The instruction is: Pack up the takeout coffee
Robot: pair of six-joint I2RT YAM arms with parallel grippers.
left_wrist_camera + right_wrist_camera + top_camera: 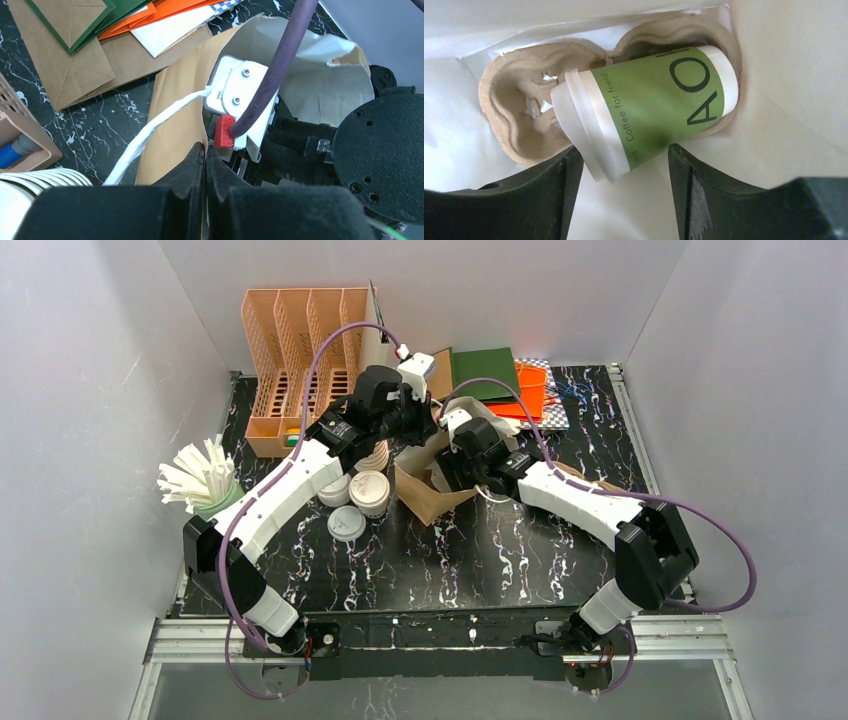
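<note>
Black, white-veined worktop [500, 560] enclosed by plain pale walls, with both arms reaching away from its near edge.

Nearest, left of centre, is a cluster of round white lids [347, 524]. Whether cups stand under all of them cannot be told from above. At the left edge, a green holder [215, 502] is filled with white sticks fanning outward.

At mid-worktop stands a brown paper bag [425, 498] with its mouth open upward and a white lining. The left end effector [205, 152] has its fingers pressed together on the bag's rim. Just beside it, at the lower left of the left wrist view, is a stack of white-rimmed cups [30, 182].

The right end effector [624, 155] is lowered inside the bag, fingers spread to either side of the green takeout cup [659, 105] without gripping it. The cup, capped with a white sip lid, lies on its side at the bottom of the bag. It rests across a moulded pulp carrier [509, 100], its lid toward the fingers and its base in the farther well. The nearer well holds no cup.

Farther back on the left, a peach slotted organiser [300, 350] stands against the far wall. To its right lie flat bags: green [485, 375], orange [525, 390] and brown.
</note>
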